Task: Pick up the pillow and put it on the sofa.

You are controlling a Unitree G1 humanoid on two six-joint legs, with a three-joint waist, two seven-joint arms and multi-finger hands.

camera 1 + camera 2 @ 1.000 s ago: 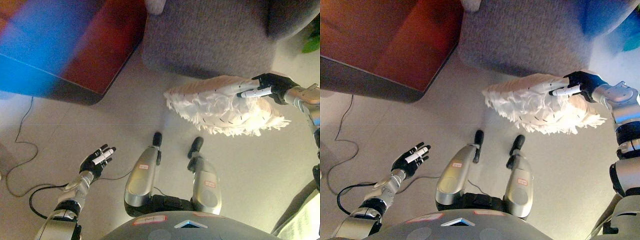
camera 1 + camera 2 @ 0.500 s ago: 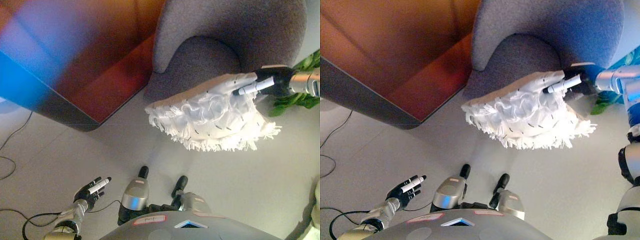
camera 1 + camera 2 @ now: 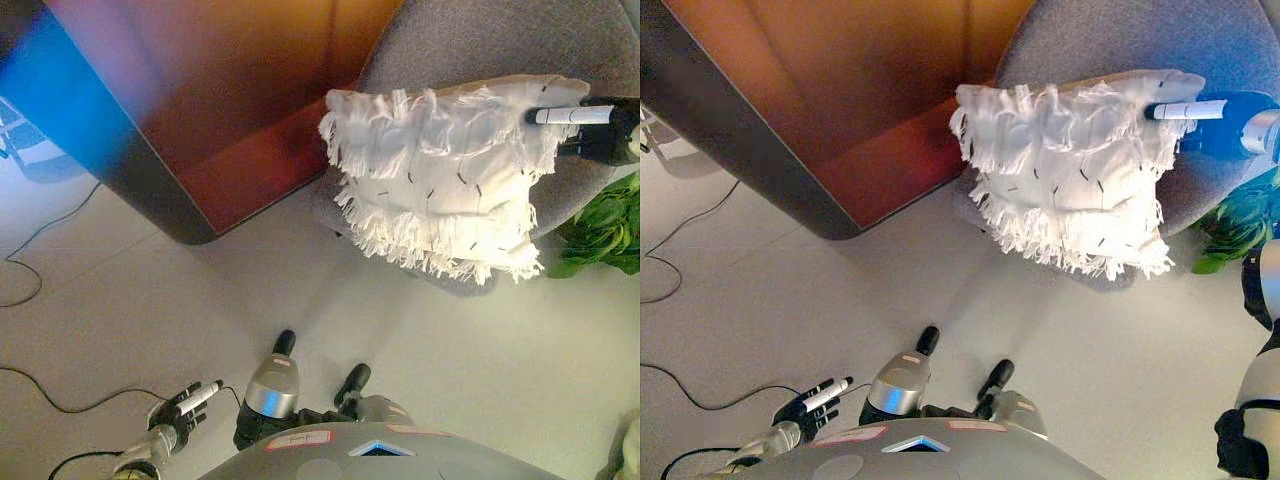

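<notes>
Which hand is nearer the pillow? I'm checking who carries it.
Right. The right hand grips the pillow at its upper corner; the left hand hangs low, far away.

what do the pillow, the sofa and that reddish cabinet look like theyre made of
Pillow: soft white woven fabric, probably cotton, judging by rows of frayed fringe and small dark flecks.
Sofa: grey matte upholstery cloth with a fine, slightly fuzzy weave.
Cabinet: likely wood or veneer with a smooth reddish-brown finish; flat panels carry a soft sheen.
</notes>
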